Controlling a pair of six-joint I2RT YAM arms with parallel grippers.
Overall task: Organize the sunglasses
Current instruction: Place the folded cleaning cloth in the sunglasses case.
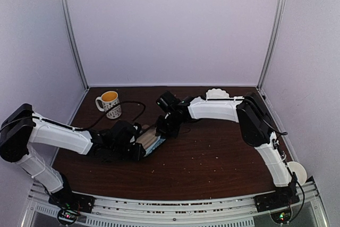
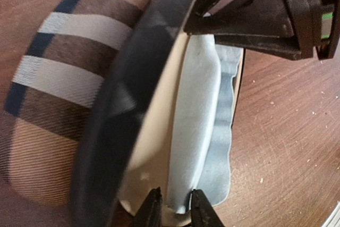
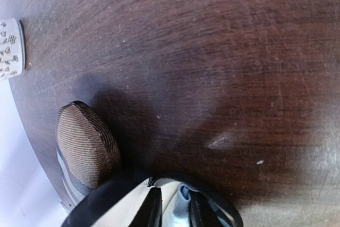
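Neither pair of sunglasses shows in any view. The tan striped case [image 1: 149,141] lies open at table centre-left, between both grippers. In the left wrist view its plaid shell [image 2: 53,94] and dark rim frame a cream lining that holds a light blue cloth [image 2: 199,115]. My left gripper [image 2: 178,211] is at the near end of the case, opening at a fold of the cloth. My right gripper [image 3: 174,211] is at the far end, its fingers opening at the cloth's [image 3: 183,194] rolled end. It also shows in the left wrist view [image 2: 199,22].
A white patterned mug [image 1: 109,103] with yellow inside stands at the back left and shows in the right wrist view [image 3: 9,49]. A white scalloped object [image 1: 218,93] sits at the back edge. A white round object [image 1: 297,173] is by the right arm's base.
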